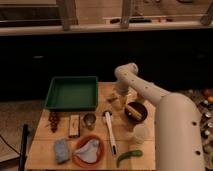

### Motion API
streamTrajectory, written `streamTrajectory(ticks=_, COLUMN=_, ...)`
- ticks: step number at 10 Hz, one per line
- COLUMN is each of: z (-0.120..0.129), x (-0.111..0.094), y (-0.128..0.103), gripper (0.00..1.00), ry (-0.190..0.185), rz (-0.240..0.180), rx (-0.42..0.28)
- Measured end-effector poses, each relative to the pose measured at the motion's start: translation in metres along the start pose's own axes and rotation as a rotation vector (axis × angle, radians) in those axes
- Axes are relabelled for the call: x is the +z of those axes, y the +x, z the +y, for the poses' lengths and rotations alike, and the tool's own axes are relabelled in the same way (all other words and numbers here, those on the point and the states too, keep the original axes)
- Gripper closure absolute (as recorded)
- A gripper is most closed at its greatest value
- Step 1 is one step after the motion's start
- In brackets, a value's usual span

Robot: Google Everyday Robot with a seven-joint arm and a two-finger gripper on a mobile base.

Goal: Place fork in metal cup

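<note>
Fork (112,100) looks to be that small slim glint on the wooden table (45,150), and the gripper (120,96) hangs right beside it, low over the far middle of the tabletop. Whether the gripper is apart, together or clamped on anything, I cannot tell from this angle. The white arm (150,92) bends down to it from the right.

Out from there: just right of the gripper sits a dark bowl (135,111) with something yellow in it. To the left is the green tray (71,93). Nearer the camera stands the metal cup (90,120), upright, mouth open, apart from the fork. A long white utensil (109,131) lies just beside the cup on its right, and a translucent plastic cup (141,133) stands beyond that.

My read: this is the pickup stage, with the fork not yet in the cup. Next comes a firm pinch on that thin handle, a lift, then a carry toward the camera and leftward to the steel cup. The drop needs the fork near vertical over a narrow mouth, steering clear of the white utensil alongside.
</note>
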Motion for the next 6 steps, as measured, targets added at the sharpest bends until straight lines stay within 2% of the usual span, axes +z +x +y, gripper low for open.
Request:
streamTrajectory(ticks=2, z=0.0027, x=0.0064, y=0.0031, gripper=0.21, ry=-0.014, rz=-0.008, rx=0.003)
streamTrajectory(ticks=5, z=0.0066, x=0.008, y=0.0064, gripper=0.47, ry=-0.017, rz=-0.014, rx=0.012)
streamTrajectory(ticks=6, z=0.0071, x=0.0077, y=0.0079, gripper=0.59, ry=-0.015, rz=-0.013, rx=0.014)
